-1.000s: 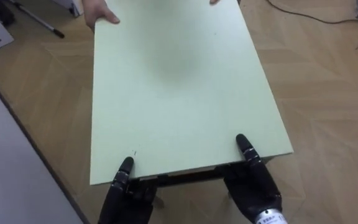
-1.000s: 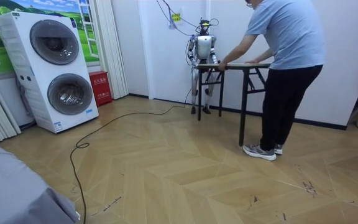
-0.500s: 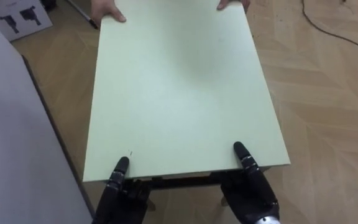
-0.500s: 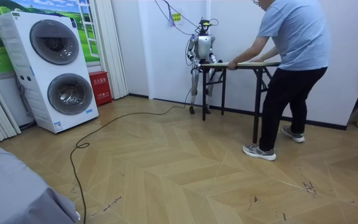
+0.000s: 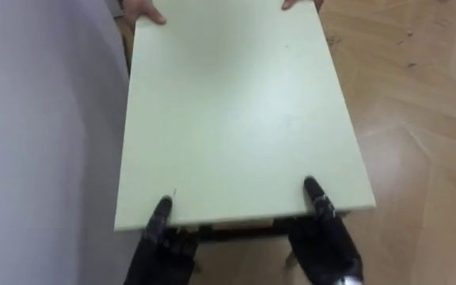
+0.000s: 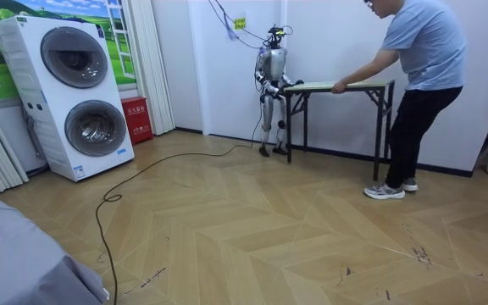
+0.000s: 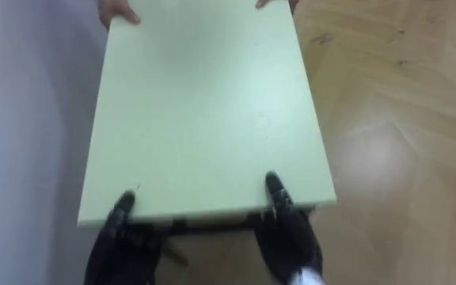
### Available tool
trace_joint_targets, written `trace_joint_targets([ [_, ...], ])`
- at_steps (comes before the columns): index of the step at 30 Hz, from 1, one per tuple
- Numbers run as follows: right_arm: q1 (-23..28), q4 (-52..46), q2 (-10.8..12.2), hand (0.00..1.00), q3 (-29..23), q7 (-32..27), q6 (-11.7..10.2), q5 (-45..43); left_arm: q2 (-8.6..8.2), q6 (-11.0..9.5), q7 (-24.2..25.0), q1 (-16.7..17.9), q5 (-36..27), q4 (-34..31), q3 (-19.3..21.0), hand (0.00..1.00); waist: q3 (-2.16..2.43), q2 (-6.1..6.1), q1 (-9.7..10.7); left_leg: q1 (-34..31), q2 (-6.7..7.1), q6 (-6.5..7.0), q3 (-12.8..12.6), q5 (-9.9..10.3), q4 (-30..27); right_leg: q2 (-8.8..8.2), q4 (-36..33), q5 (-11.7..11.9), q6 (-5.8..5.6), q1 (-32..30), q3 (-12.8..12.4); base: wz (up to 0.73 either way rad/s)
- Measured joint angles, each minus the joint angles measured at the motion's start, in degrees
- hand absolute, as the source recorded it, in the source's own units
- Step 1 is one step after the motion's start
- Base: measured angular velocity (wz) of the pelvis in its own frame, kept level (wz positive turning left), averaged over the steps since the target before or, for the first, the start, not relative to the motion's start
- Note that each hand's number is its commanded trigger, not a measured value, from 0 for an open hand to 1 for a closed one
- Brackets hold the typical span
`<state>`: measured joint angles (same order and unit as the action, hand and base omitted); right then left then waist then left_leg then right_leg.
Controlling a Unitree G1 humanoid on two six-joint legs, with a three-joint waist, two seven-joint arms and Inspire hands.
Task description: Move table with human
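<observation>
Left hand [image 5: 161, 247] and right hand [image 5: 327, 244] pinch near edge of the table [image 5: 236, 119]

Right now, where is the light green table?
In the room view the light green rectangular table is along the white wall, right of centre, held between the robot's left hand, right hand and a person.

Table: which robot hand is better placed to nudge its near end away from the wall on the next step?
Left, probably. The left hand clamps the table at its near corner beside the wall, thumb on top; the right hand holds the floor-side corner.
</observation>
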<state>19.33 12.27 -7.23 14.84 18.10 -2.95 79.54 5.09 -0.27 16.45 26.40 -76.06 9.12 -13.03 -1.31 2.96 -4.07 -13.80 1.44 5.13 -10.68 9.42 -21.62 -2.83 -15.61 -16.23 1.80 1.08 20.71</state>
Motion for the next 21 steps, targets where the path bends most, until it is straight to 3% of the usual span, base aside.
trace_joint_targets([
  [4,-0.05,0.0,0.26,1.0,0.3,-0.8,0.28,-0.27,0.02,-0.01,-0.12,0.11,0.24,0.0,0.68,1.0,-0.08,-0.29,-1.1,0.4,0.46,0.23,0.21,-0.19,1.19,-0.14,-0.15,0.06,-0.1,0.07,-0.01,0.09],
  [9,-0.21,0.01,0.42,1.0,0.81,-2.1,0.59,-0.08,-0.02,-0.02,-1.32,0.09,0.2,0.03,0.89,1.0,-0.2,-0.7,-1.08,0.39,0.4,0.95,-0.01,0.29,0.93,-0.64,-2.81,0.23,-0.48,-0.3,0.05,0.12],
  [10,-0.24,0.02,0.37,1.0,0.76,-2.31,0.6,0.07,-0.14,-0.02,-1.59,0.09,0.2,0.04,0.73,1.0,-0.22,-0.74,-1.12,0.6,0.35,1.2,0.02,0.42,0.95,-1.2,-5.79,0.08,-1.05,-1.42,0.01,0.1],
  [12,-0.32,0.25,0.38,1.0,0.83,-2.51,0.6,0.15,-0.29,-0.02,-2.04,0.04,0.21,0.08,0.31,1.0,-0.24,-0.74,-1.2,1.14,0.47,1.68,1.73,0.73,0.92,-2.66,-13.65,-0.96,-4.05,-5.97,-1.7,0.13],
  [15,-0.57,0.3,0.42,1.0,0.83,-2.51,0.56,0.44,-0.33,-0.2,-2.36,-0.53,0.19,0.08,0.18,1.0,-0.46,-0.4,-0.64,1.13,1.1,1.94,3.96,0.97,0.93,-4.69,-14.7,-1.11,-4.1,-11.45,-5.21,0.41],
  [16,-0.25,0.3,0.44,1.0,0.84,-2.51,0.56,0.92,-0.14,-0.21,-2.57,-0.95,0.21,0.11,0.05,1.0,-0.52,-0.91,-0.02,1.37,2.08,2.0,5.3,1.09,0.81,-5.99,-12.37,-0.16,-4.1,-13.24,-6.81,0.82],
  [17,-0.09,0.36,0.58,1.0,0.85,-2.51,0.57,0.93,0.25,-0.27,-2.59,-1.19,0.3,0.24,0.06,1.0,-0.55,-1.49,0.87,1.58,3.37,1.94,6.9,1.16,0.66,-7.06,-8.9,4.29,-4.82,-14.06,-8.65,0.91],
  [18,0.1,0.48,0.57,1.0,0.78,-2.51,0.56,0.97,0.35,-0.26,-2.59,-1.56,0.31,0.74,-0.11,1.0,-0.53,-1.47,1.48,1.67,3.75,1.87,7.84,1.27,0.4,-6.89,-8.96,6.16,-5.19,-14.11,-9.41,0.95],
  [19,0.35,0.53,0.56,1.0,0.73,-2.51,0.53,1.23,0.27,-0.26,-2.59,-2.24,0.43,1.58,-0.29,1.0,-0.3,-1.22,2.22,1.74,3.77,1.68,8.6,1.38,0.56,-6.58,-7.99,5.86,-5.47,-13.43,-9.41,0.58],
  [21,-0.37,0.81,0.3,1.0,0.75,-2.53,0.55,1.28,0.31,-0.27,-2.47,-2.43,0.63,1.74,0.32,1.0,-0.38,-1.09,1.55,1.83,3.19,1.31,8.95,1.24,1.45,-5.58,-5.96,6.51,-5.34,-12.26,-9.2,0.17],
])
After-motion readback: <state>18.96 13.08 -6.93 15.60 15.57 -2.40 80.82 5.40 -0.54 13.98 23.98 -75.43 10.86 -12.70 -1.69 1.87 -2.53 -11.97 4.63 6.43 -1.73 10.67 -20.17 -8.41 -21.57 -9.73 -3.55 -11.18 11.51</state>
